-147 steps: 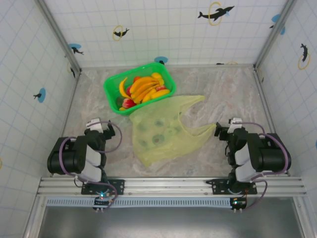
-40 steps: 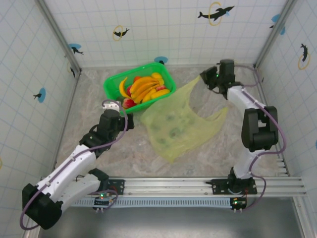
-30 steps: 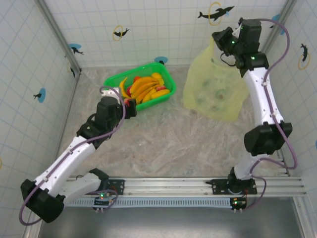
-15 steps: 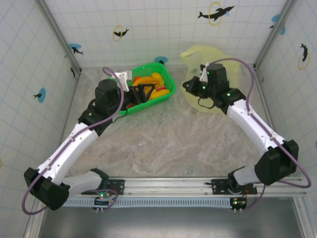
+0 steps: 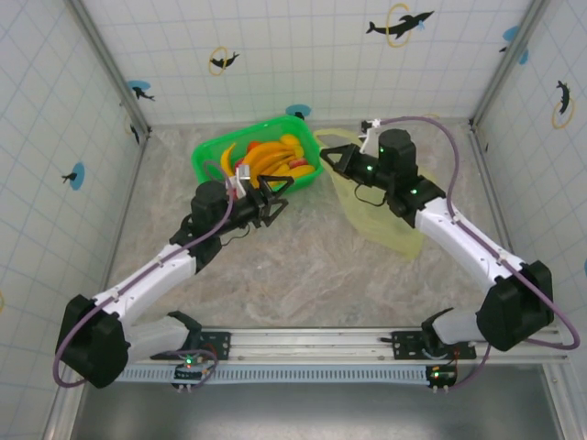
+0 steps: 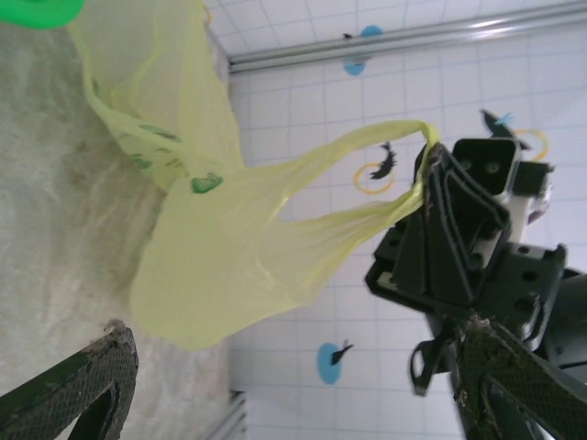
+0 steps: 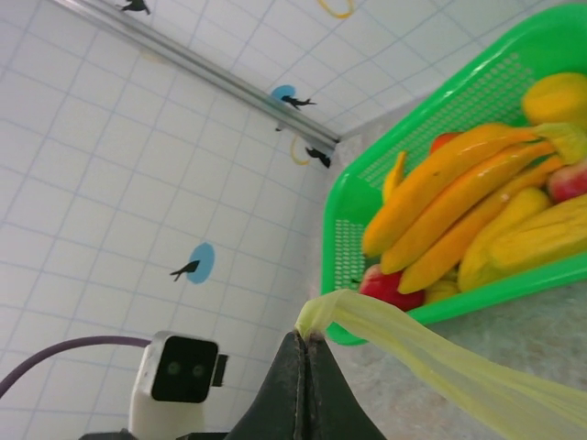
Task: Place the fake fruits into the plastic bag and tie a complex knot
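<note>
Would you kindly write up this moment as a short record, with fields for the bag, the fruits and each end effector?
plastic bag: lifted by one loop handle, hanging right of the basket in the top view
fake fruits: lying in the green basket; none seen in the bag
right end effector: shut on the bag's handle
left end effector: open, empty, by the basket's near edge, facing the bag
knot: not yet tied
</note>
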Controlling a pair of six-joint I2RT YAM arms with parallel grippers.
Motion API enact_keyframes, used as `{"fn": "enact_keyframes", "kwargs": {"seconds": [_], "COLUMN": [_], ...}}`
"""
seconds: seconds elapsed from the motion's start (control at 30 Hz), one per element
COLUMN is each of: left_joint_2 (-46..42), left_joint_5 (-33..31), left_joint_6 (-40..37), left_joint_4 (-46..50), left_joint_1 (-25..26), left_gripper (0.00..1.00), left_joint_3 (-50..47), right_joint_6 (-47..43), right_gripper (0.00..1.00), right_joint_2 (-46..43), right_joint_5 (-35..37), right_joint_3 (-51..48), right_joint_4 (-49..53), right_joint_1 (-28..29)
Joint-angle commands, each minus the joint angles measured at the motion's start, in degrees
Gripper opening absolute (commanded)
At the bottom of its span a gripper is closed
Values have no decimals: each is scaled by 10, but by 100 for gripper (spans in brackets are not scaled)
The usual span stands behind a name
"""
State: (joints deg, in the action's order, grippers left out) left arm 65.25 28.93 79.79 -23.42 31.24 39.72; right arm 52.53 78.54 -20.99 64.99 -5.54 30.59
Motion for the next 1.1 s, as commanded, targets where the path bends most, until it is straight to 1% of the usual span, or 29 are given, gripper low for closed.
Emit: {"fn": "enact_keyframes", "kwargs": {"seconds": [0.0,0.03,0.13,0.27,0.43,0.63,0.87,0.97,1.07], "left_joint_2": [-5,7,41,69,83,117,152,161,166], "left_joint_5": [-8,-5,0,1,-1,-3,-12,-16,-23], "left_joint_6": [102,120,165,212,211,249,252,245,243], "left_joint_4": [-143,-174,-243,-322,-304,-358,-372,-363,-365], "left_joint_1": [3,3,4,5,12,20,24,24,22], "left_gripper": [91,89,85,86,87,87,86,86,84], "left_joint_3": [-12,-15,-18,-21,-14,-23,-13,-2,5], "right_joint_6": [20,20,12,10,5,8,7,5,-6], "right_gripper": [0,0,0,0,0,0,0,0,0], "right_joint_2": [13,11,3,-7,-14,-13,-6,-7,-10], "right_joint_5": [-5,-23,-32,-37,-41,-47,-51,-51,-46], "right_joint_3": [-13,-20,-40,-67,-83,-94,-93,-99,-105], "right_joint_4": [-80,-91,-118,-139,-153,-165,-172,-179,-176], "right_joint_1": [19,25,38,44,54,60,80,88,97]}}
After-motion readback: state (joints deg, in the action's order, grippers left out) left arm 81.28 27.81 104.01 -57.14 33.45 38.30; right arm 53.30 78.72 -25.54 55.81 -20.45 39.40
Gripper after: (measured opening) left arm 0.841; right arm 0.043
